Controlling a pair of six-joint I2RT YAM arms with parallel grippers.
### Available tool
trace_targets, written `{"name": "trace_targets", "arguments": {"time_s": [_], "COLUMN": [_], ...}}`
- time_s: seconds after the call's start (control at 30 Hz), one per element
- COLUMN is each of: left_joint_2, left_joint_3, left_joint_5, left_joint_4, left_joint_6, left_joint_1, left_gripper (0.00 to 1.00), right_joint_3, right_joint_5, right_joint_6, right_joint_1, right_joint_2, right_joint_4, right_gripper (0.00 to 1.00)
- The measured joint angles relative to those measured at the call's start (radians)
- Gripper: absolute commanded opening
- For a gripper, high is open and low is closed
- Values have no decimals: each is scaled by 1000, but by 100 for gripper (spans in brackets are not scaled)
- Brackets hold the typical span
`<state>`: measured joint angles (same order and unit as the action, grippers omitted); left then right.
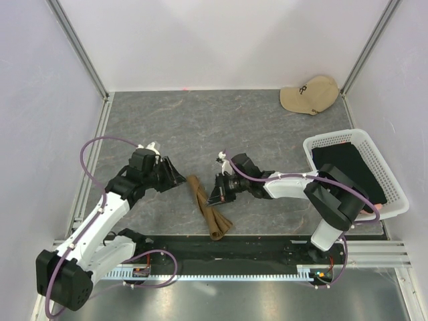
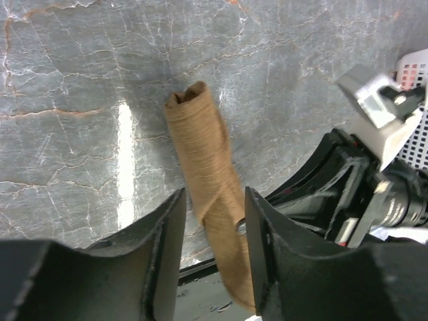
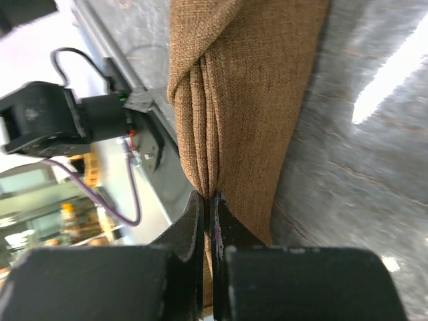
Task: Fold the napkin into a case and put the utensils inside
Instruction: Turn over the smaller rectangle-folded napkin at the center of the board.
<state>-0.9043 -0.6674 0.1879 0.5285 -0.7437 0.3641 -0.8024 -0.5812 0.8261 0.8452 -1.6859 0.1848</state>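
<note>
Brown cloth: the napkin [image 1: 204, 207] is rolled into a narrow strip with one open, tube-like end. It lies flat on the grey marbled bench [image 1: 167, 127] between the two arms.
Lie of the roll: in the overhead view it runs from 11 o'clock down to 5 o'clock, and its lower end reaches the black strip at the near edge.
Left pincer [image 1: 177, 176]: released, with its fingers spread. It sits at 9 o'clock of the roll's upper end, just beside it and gripping nothing. Its own camera sights the roll between the two fingers.
Right pincer [image 3: 208, 200]: clenched tight at 3 o'clock of the roll's middle. Its tips seem to nip a gathered pleat of the cloth, though that close view is blurred.
Cap [image 1: 309, 95]: beige, in the far right corner at 1 o'clock from the roll and well apart from it.
Basket [image 1: 332, 137]: white mesh, at the bench's 3 o'clock edge, with black fabric [image 1: 348, 170] inside.
</note>
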Motion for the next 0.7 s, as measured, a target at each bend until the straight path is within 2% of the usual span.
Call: {"name": "trace_targets", "arguments": {"time_s": [0.07, 0.1, 0.27, 0.3, 0.33, 0.4, 0.5, 0.57, 0.7], "left_joint_2": [-23, -43, -148, -172, -195, -233, -306, -356, -450], "left_joint_3": [-5, -6, -9, -9, -11, -17, -51, -79, -130], "left_joint_5": [6, 17, 80, 87, 95, 111, 132, 139, 161], "left_joint_4": [-2, -10, -55, -69, -82, -106, -151, -193, -257], "left_joint_6": [0, 0, 0, 0, 0, 0, -3, -10, -19], "left_joint_1": [0, 0, 7, 16, 28, 56, 106, 131, 153], "left_gripper": [44, 44, 39, 39, 39, 38, 38, 37, 37], "right_joint_3": [42, 63, 116, 120, 121, 117, 72, 23, -53], "right_joint_5": [-48, -71, -147, -162, -170, -165, -61, 15, 188], "right_joint_6": [20, 27, 20, 9, -8, -68, -196, -259, -342], "right_joint_1": [-37, -61, -155, -178, -200, -237, -277, -278, -244], "right_joint_2": [0, 0, -5, -12, -18, -21, -8, 29, 162], "right_joint_4": [65, 96, 153, 151, 140, 75, -131, -263, -469], "right_gripper": [2, 9, 26, 36, 41, 53, 65, 69, 69]}}
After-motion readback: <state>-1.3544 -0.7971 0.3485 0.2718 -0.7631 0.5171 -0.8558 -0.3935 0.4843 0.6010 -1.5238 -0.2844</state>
